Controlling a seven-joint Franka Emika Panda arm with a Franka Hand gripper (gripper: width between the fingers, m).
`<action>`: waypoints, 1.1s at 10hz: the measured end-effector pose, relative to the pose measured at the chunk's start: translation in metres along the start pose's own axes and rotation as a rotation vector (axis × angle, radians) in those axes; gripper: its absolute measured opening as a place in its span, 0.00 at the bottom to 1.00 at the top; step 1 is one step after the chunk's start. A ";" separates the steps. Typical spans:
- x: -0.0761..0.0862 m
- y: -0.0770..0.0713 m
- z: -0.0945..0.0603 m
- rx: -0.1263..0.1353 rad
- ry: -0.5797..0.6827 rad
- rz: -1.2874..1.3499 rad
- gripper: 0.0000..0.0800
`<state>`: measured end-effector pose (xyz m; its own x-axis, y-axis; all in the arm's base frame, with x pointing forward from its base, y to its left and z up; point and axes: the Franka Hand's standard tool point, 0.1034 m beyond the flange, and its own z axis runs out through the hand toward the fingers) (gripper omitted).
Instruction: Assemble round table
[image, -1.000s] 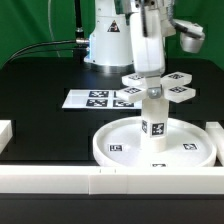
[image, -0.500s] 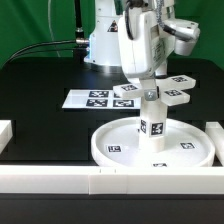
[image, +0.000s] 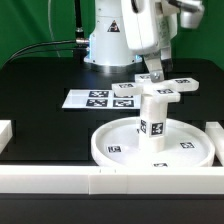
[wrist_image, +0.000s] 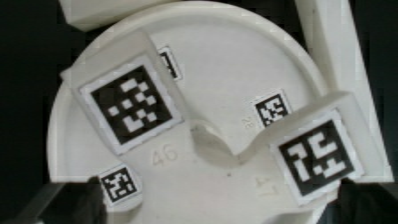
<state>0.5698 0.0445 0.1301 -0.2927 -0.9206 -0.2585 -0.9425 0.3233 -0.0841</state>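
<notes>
**Cross foot sits on the upright leg, pincer open just above it**

The large round disc (image: 118, 136) lies flat on the black table (image: 40, 90), close behind the white border rail (image: 60, 180) at the front edge. The short thick leg (image: 153, 118) stands upright in the middle of the disc, with one tag facing the camera. The small cross-shaped foot (image: 148, 94) lies on the top end of the leg, and its arms spread out level with the tags facing up.

The gripper (image: 156, 74) hangs just above the foot, a little toward the exterior view's right of the leg. From this view I cannot tell if the fingertips touch the foot. In the wrist view the two dark fingers (wrist_image: 45, 205) show only at the corners of the picture, far from each other, so the pincer is wide open and holds nothing. The same view looks down on the foot (wrist_image: 214, 140), with the disc (wrist_image: 231, 40) under it.

The marker board (image: 95, 98) lies flat on the table behind the disc, toward the exterior view's left. The white robot base (image: 105, 40) stands behind it.
</notes>
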 end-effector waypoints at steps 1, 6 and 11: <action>0.001 0.001 0.003 -0.005 0.003 -0.042 0.81; -0.008 -0.002 0.003 -0.080 0.005 -0.568 0.81; -0.009 -0.004 0.004 -0.087 -0.008 -0.949 0.81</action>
<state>0.5770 0.0523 0.1289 0.6012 -0.7892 -0.1254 -0.7952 -0.5756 -0.1905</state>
